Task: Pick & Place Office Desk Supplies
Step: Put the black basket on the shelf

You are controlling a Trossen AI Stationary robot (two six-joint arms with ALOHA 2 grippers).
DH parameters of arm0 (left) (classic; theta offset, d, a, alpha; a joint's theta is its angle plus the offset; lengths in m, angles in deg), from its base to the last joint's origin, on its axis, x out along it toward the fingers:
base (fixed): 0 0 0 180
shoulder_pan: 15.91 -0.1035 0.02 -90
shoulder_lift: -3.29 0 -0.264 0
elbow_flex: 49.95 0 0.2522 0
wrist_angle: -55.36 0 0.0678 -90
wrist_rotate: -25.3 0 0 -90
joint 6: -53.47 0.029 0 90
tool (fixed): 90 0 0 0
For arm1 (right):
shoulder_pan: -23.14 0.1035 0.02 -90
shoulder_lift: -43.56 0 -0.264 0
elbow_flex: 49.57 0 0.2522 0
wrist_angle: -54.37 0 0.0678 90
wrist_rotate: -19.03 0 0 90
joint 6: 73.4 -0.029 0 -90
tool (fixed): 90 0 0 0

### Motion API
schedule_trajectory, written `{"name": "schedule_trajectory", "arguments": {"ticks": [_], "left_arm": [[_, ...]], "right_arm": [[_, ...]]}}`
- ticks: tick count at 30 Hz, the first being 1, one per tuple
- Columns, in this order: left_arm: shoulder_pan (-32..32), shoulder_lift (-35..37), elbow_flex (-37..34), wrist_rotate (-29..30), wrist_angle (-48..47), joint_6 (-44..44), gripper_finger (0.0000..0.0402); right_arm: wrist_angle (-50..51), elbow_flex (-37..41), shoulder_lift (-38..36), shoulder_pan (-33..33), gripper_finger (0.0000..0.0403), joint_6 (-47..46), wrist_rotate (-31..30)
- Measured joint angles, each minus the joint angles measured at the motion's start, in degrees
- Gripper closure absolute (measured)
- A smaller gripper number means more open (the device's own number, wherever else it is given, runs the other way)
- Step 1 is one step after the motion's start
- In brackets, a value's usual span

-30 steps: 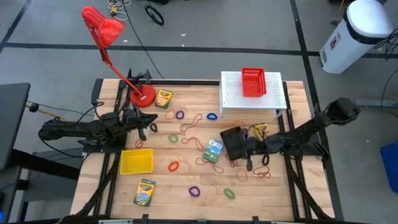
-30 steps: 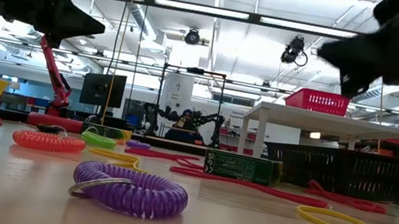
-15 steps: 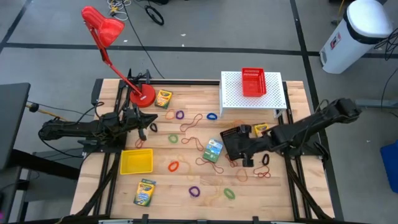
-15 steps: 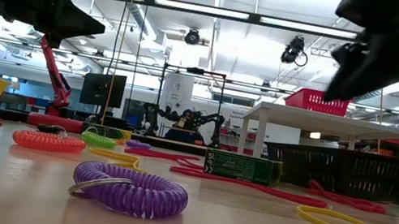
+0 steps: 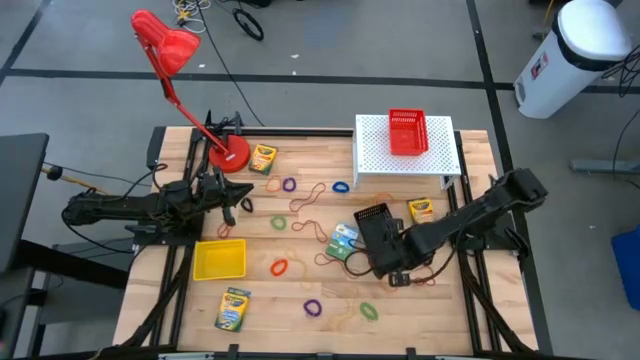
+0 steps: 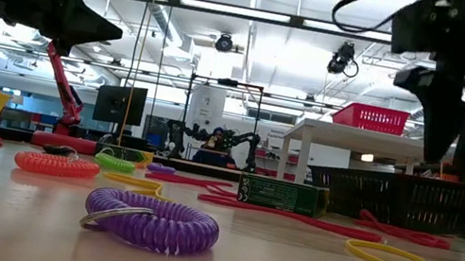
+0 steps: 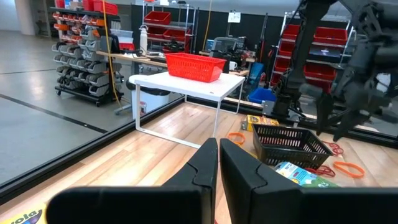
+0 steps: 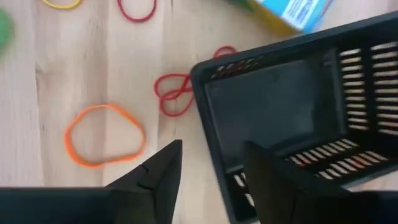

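Note:
The black mesh basket [image 5: 372, 222] [image 8: 292, 106] stands on its base mid-table, next to a blue-green crayon box [image 5: 343, 240]. My right gripper [image 5: 386, 262] [image 8: 211, 171] hangs open over the basket's near corner, pointing down. One finger is outside the wall [image 8: 214, 137] and one is inside; no touch shows. My left gripper [image 5: 240, 203] [image 7: 219, 163] waits shut above the table's left side. Rubber bands [image 5: 279, 267] lie scattered flat. A yellow basket [image 5: 218, 258] sits at the near left, and a red basket [image 5: 407, 130] sits on a white stand.
Crayon boxes lie at the far left [image 5: 262, 158], near left [image 5: 232, 308] and right [image 5: 420, 209]. The red desk lamp [image 5: 228, 155] stands on the far left of the table. The white perforated stand [image 5: 440, 150] fills the far right. Orange [image 8: 104, 135] and red [image 8: 174, 90] bands lie beside the basket.
My right gripper has come down and moved a little toward the near edge and the right. It has tipped from slanting to pointing straight down over the basket's near corner. This uncovered the crayon box on the right. The basket has stayed put.

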Motion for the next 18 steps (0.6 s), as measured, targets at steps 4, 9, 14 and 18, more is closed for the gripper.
{"name": "schedule_trajectory", "arguments": {"ticks": [4,9,14,18], "left_arm": [[0.0,0.0,0.0,0.0,0.0,0.0,0.0376],[0.0,0.0,0.0,0.0,0.0,0.0,0.0376],[0.0,0.0,0.0,0.0,0.0,0.0,0.0376],[0.0,0.0,0.0,0.0,0.0,0.0,0.0376]], "right_arm": [[0.1,0.5,2.9,-0.1,0.0248,-2.4,-0.4],[0.1,0.6,5.0,-0.1,0.0288,-2.7,-2.3],[-0.6,0.6,5.2,-0.5,0.0366,-4.0,-3.5],[1.1,-2.2,5.0,-0.1,0.0387,-3.5,-4.5]]}}
